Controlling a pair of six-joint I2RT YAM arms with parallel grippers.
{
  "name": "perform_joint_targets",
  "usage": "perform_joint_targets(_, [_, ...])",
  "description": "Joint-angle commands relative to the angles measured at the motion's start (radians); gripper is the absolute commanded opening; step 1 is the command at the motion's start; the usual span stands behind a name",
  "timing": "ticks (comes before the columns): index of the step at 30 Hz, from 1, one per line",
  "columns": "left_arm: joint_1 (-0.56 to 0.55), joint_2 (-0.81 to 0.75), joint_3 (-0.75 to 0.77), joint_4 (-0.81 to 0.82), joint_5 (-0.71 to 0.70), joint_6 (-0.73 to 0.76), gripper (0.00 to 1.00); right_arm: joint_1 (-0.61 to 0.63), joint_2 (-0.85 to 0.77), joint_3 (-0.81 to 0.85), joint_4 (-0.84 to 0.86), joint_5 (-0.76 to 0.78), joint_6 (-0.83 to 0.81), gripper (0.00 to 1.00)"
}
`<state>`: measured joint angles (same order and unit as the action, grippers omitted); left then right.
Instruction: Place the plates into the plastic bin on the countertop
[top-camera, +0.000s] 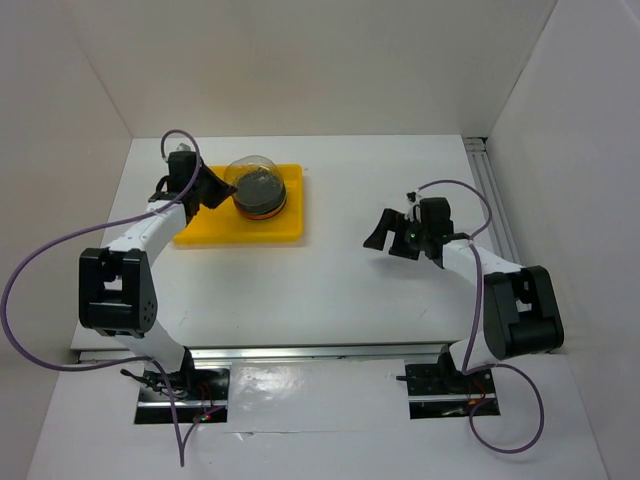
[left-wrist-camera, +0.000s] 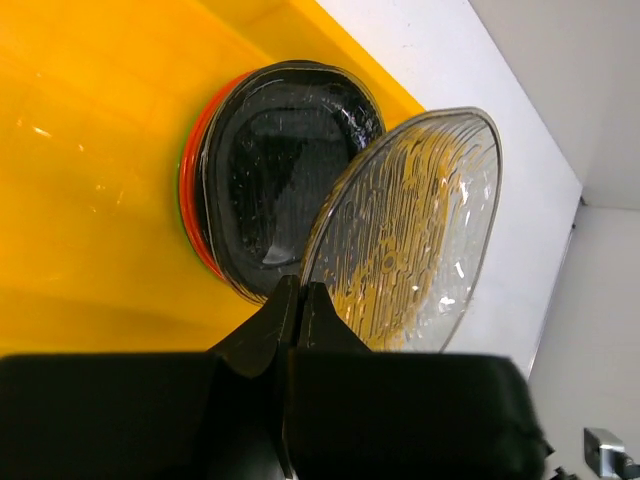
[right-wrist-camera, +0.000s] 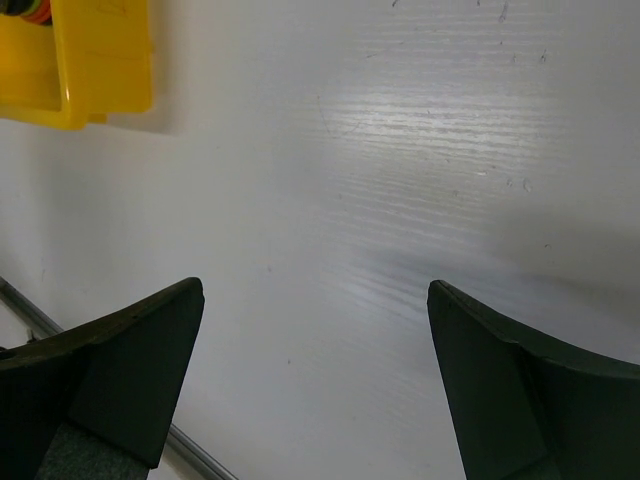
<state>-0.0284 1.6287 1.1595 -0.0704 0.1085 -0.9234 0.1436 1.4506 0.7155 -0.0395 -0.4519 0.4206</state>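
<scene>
**Left arm holds grey plate over bin.** The left gripper (top-camera: 224, 187) pinches the rim of a translucent grey plate (left-wrist-camera: 410, 230), its fingers (left-wrist-camera: 262, 338) closed tight on the edge at the plate's 7 o'clock in the wrist view. The plate stands tilted over the yellow plastic bin (top-camera: 215, 236), which lies at 10 o'clock on the white surface (top-camera: 330, 290).

Just behind the held plate, a stack lies flat in the bin, right of the bin's centre. A glossy black plate (top-camera: 260, 188) is on top and the rim of an orange plate (left-wrist-camera: 188, 205) shows beneath. Whether the grey plate touches the stack cannot be told.

At 3 o'clock, well apart from the bin, the right gripper (top-camera: 395, 232) hangs above open surface, its fingers (right-wrist-camera: 130, 350) spread wide with nothing between them. The bin's corner shows at 11 o'clock in its wrist view.

White walls (top-camera: 60, 100) close in three sides, and a metal rail (top-camera: 492, 190) runs along the surface's right edge.
</scene>
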Motion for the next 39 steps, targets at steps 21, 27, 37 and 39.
perform_joint_targets(21, [-0.030,0.102,0.055,0.038,-0.147,-0.212,0.73,0.039,-0.049,-0.025,0.087,0.004,-0.020,1.00])
perform_joint_targets(27, [-0.030,0.042,0.066,0.017,-0.098,-0.190,0.86,0.048,-0.058,-0.016,0.087,0.013,-0.020,1.00])
perform_joint_targets(37, [-0.119,-0.328,0.036,-0.345,-0.162,-0.025,1.00,0.142,-0.231,0.094,-0.127,0.243,-0.048,1.00])
perform_joint_targets(39, [-0.171,-0.424,-0.027,-0.373,-0.174,0.033,1.00,0.190,-0.301,0.136,-0.186,0.304,-0.059,1.00])
